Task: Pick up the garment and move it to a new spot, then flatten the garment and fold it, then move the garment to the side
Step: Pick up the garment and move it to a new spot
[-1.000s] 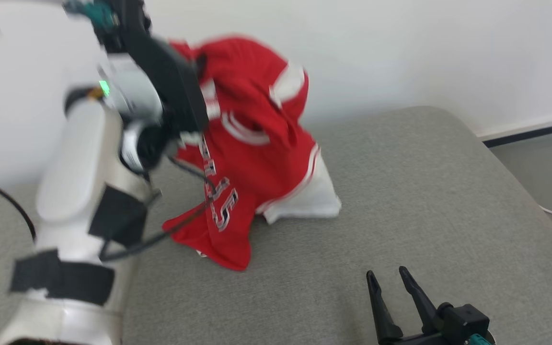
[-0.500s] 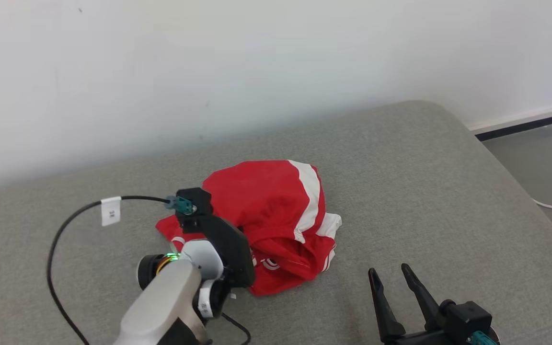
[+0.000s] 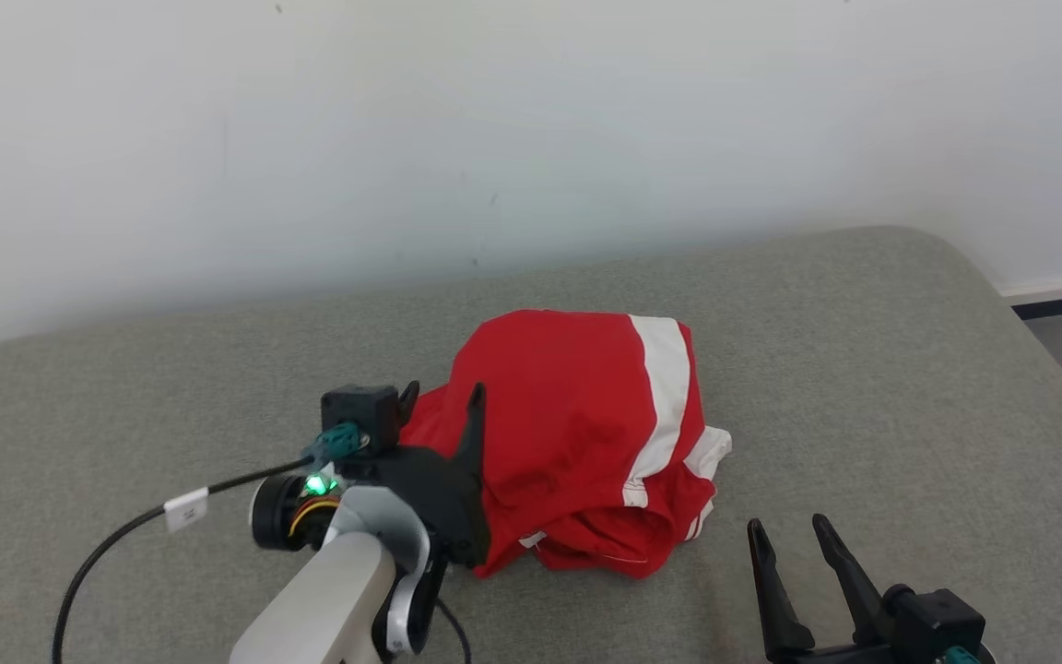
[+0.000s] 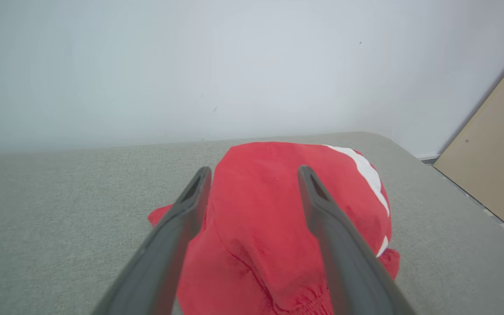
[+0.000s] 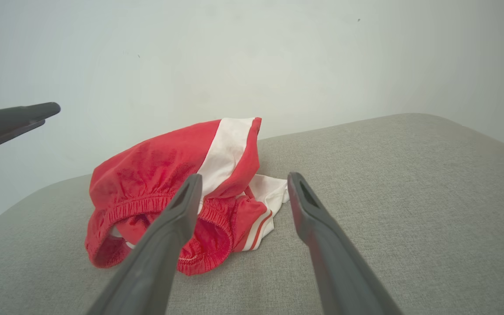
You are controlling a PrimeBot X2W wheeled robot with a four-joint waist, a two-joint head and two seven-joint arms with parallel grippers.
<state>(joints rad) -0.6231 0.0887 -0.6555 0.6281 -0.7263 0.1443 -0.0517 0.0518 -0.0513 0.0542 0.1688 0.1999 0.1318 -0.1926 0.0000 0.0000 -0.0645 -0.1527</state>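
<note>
The red garment (image 3: 577, 452) lies in a crumpled heap near the middle of the grey cushion (image 3: 863, 369). A broad white stripe (image 3: 665, 392) runs down its 3 o'clock side. In the right wrist view a gathered elastic edge (image 5: 155, 205) shows at the near side of the heap.

The left gripper (image 3: 443, 395) is at the heap's 9 o'clock edge. Its two fingers are spread wide with nothing between them. In the left wrist view they frame the top of the cloth (image 4: 260, 210), and whether they touch it cannot be told. One left finger (image 5: 15, 116) shows in the right wrist view, apart from the heap. A black cable with a white tag (image 3: 185, 507) trails from that wrist toward 8 o'clock.

The right gripper (image 3: 786, 526) is at the heap's 4 o'clock, near it but apart. Its fingers are also parted and empty, and they point toward the white wall (image 3: 531, 120). A beige board (image 4: 497, 166) stands at 3 o'clock in the left wrist view.
</note>
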